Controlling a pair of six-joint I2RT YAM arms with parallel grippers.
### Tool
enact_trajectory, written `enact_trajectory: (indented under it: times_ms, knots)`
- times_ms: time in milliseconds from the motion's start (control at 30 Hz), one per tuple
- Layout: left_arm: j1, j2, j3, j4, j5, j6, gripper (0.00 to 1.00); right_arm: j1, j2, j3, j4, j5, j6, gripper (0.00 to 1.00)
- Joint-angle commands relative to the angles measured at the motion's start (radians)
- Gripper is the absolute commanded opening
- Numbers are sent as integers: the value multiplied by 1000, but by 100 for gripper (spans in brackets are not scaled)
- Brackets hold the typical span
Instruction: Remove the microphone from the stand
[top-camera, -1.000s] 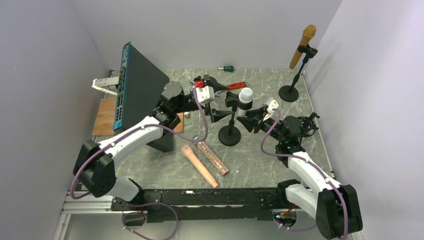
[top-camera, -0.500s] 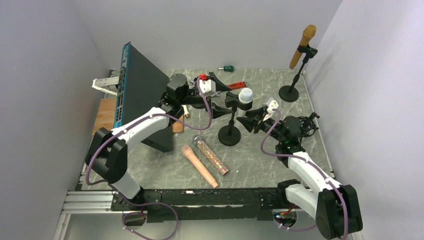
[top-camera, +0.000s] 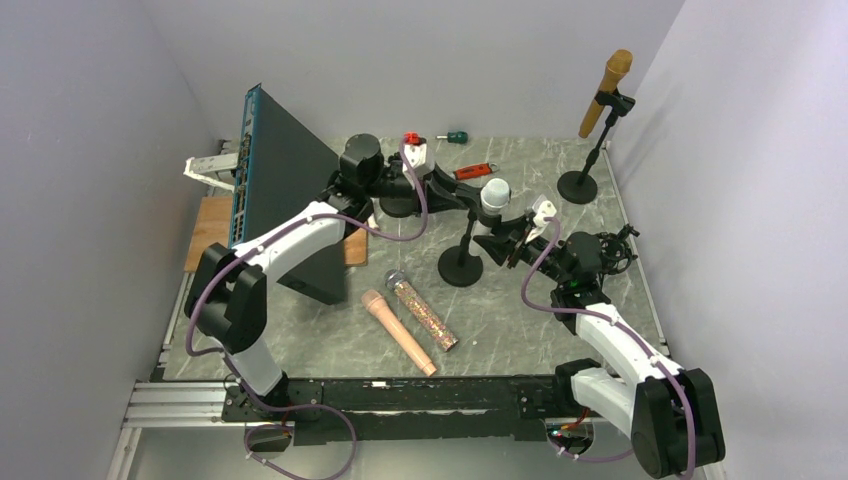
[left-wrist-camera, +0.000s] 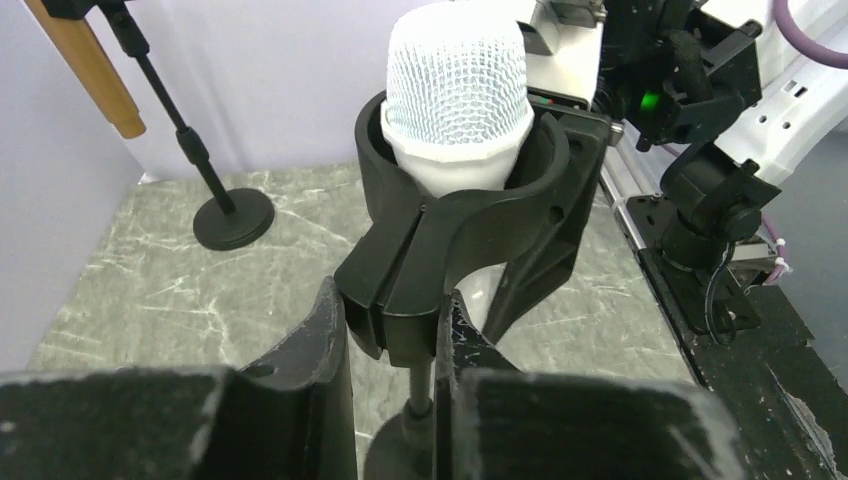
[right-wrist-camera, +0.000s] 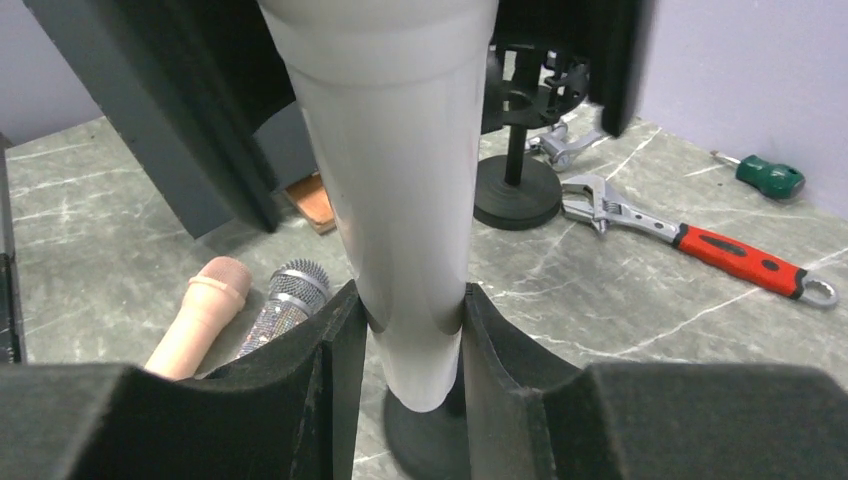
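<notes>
Bright, even overhead light; soft, blurred foregrounds.

White mic (left-wrist-camera: 457, 90), mesh head white with faint blue cast. Black clip (left-wrist-camera: 440, 250) in black left end effector (left-wrist-camera: 392, 330); right end effector (right-wrist-camera: 412, 335) black too. Under both, table (left-wrist-camera: 130, 290): grey-green marble, white veins. Past right end effector: wrench (right-wrist-camera: 690, 238), silver with red handle; screwdriver (right-wrist-camera: 770, 178), green handle. Beside it, low: peach mic (right-wrist-camera: 200, 315), plain; glitter mic (right-wrist-camera: 290, 290), silver mesh head, speckled body. Behind right end effector: purple cable (top-camera: 524, 286).
</notes>
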Motion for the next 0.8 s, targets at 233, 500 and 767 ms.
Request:
enact_trajectory:
  times_ms: [233,500,767]
  knots:
    - [14,4,52,-73,-46,24,0,6,-44,-42,63,64,13,0]
    - [37,0,42,-45,-28,-19,0,4,-230,-117,-67,333,10,0]
    - [45,22,81,-99,18,-69,0,4,-176,-113,28,339,1,0]
